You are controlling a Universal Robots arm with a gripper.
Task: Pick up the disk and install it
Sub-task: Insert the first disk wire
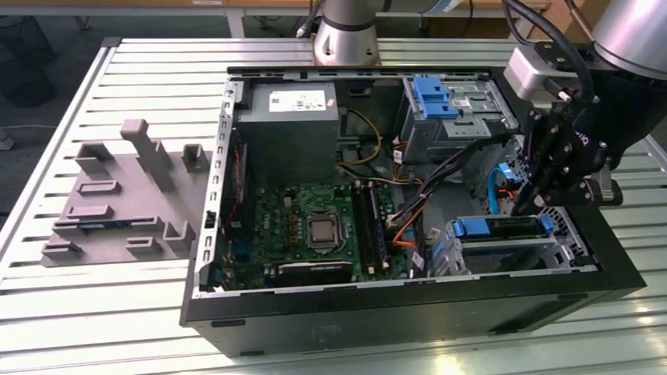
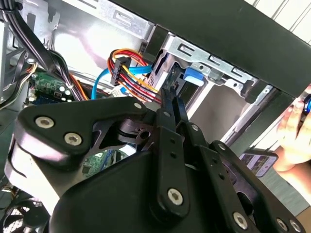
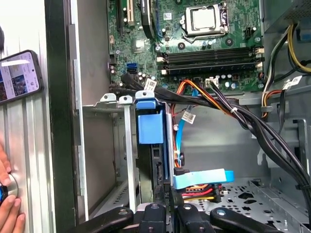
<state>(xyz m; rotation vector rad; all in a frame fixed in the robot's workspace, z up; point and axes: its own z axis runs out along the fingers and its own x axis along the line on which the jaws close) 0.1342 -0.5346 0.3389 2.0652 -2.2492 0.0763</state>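
Note:
The disk (image 1: 501, 227) sits in the drive cage (image 1: 568, 234) at the corner of the open computer case nearest the exterior view's right, its blue rails showing. In the first wrist view the disk's blue rail (image 3: 150, 127) stands in the cage slot, and in the second wrist view its blue tab (image 2: 193, 76) shows. My gripper (image 1: 521, 209) hangs straight over the disk. Its thin fingers lie together, tips at the disk's edge (image 2: 170, 94) (image 3: 167, 196), with nothing visible between them.
A bare blue bracket (image 1: 433, 98) rests in the upper bay, beside the grey power supply box (image 1: 287, 117). The motherboard (image 1: 312, 226) and cable bundles (image 1: 448, 168) lie close by. A grey fixture (image 1: 125, 187) stands outside the case. A hand holds a phone (image 3: 17, 75) beside the case.

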